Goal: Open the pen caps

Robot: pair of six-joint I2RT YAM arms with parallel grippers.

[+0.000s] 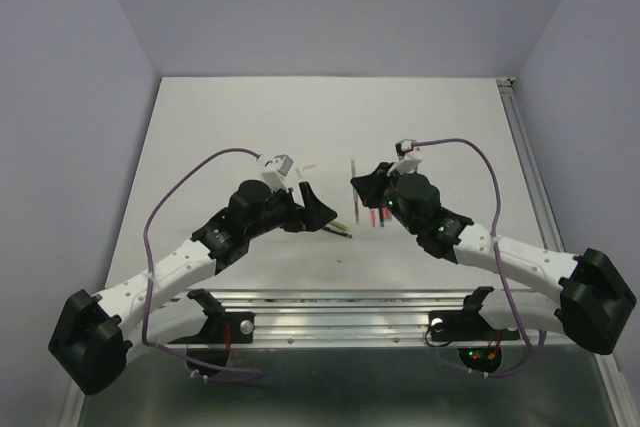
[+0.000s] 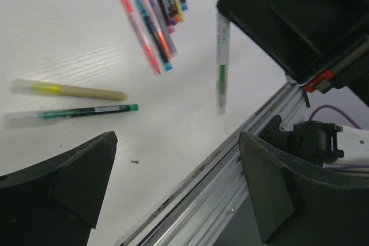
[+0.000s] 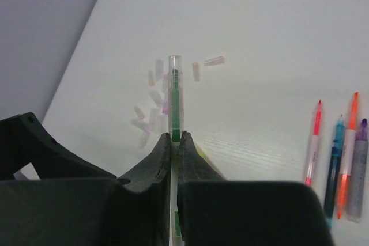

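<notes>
A green pen (image 3: 174,99) is squeezed between the two black fingers of the right gripper (image 3: 174,137), which is closed tight on it. The pen sticks out past the fingertips, and a clear cap (image 3: 174,63) is seen on its far end. Past it, loose pen caps (image 3: 155,97) are scattered on the table. They are small, pale and a bit pink, and they look blurry. A row of coloured pens (image 3: 340,154) is laid side by side to the right of them.

The left gripper (image 2: 177,139) is opened wide, and nothing is held in it. Below it, a yellow pen (image 2: 75,90) and a dark green pen (image 2: 81,110) are laid next to each other, apart from the bunch.

Everything is laid on a white table (image 1: 220,117). A metal rail (image 1: 340,305) is fixed along its near edge. The table is closed in by plain pale grey walls (image 1: 350,7).
</notes>
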